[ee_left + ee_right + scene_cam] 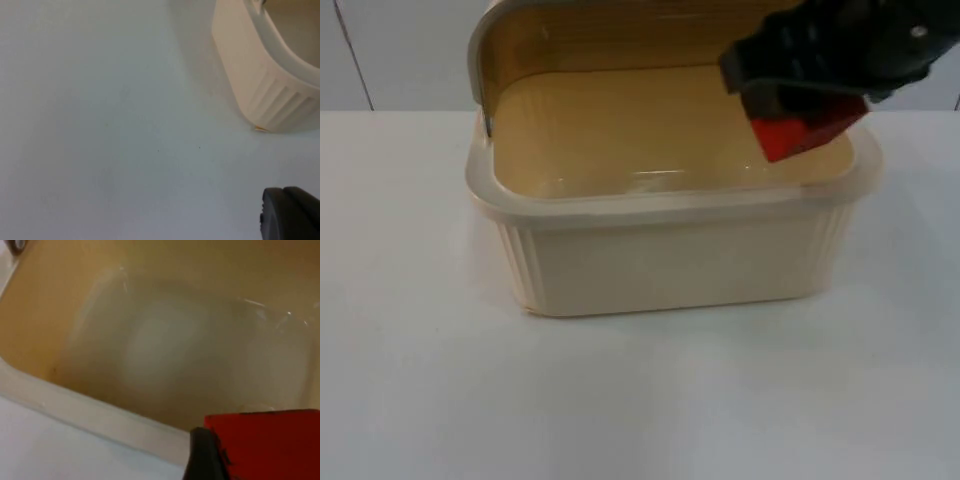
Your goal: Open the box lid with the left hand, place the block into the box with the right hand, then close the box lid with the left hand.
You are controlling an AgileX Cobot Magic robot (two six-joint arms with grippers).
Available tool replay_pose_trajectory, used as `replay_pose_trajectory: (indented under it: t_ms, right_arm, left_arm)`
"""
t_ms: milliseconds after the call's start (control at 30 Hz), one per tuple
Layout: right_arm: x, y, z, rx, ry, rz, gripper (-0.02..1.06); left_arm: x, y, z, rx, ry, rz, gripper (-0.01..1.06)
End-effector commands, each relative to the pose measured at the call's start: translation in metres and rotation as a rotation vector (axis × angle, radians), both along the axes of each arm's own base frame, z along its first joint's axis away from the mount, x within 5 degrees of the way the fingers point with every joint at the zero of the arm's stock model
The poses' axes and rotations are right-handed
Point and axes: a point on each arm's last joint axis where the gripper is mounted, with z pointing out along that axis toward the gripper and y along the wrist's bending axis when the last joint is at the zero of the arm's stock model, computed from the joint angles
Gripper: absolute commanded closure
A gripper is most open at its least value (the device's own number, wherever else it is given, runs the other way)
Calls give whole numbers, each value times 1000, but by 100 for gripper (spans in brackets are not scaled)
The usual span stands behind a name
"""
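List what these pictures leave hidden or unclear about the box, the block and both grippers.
- Block: its upper part is hidden by the right gripper in the top view, and cut off by the edge in the right wrist view.
- Box: the top of its raised lid is cut off.
- Left gripper: a single fingertip shows in the left wrist view, so its jaws cannot be judged.

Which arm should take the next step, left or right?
Right. Its pincer already holds the red block over the open box; the lid is up. Left waits beside the box.
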Motion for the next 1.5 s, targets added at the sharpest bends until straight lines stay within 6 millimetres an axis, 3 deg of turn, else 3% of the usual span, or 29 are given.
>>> replay_pose_trajectory:
  t_ms: [0, 267, 500, 667, 800, 933, 967, 1033, 1100, 1300, 1467]
  right_arm:
    - [9, 9, -10, 22, -42, 12, 105]
    - [33, 23, -52, 23, -90, -34, 105]
    - [48, 33, -67, 15, -121, -42, 104]
    - [51, 34, -73, -1, -122, -50, 98]
    - [52, 33, -73, -4, -124, -52, 85]
    - [52, 33, -71, 6, -130, -50, 49]
    - [52, 33, -71, 6, -130, -50, 49]
    - [53, 34, -67, 14, -139, -54, 33]
    - [53, 34, -62, 22, -151, -56, 24]
    - [49, 31, -39, 53, -191, -55, 23]
    - [33, 29, -13, 93, -144, -42, 23]
  left_arm:
    - [0, 0, 1, 1, -12, 0, 105]
    - [0, 0, 1, 1, -12, 0, 105]
    - [0, 0, 1, 1, -12, 0, 105]
    - [0, 0, 1, 1, -12, 0, 105]
    - [0, 0, 1, 0, -15, 0, 105]
    - [0, 0, 1, 0, -15, 0, 105]
    - [0, 0, 1, 0, -15, 0, 105]
    - [0, 0, 1, 0, -15, 0, 105]
    - [0, 0, 1, 0, -15, 0, 105]
    - [0, 0, 1, 0, -15, 0, 105]
    - [0, 0, 1, 3, -13, 0, 105]
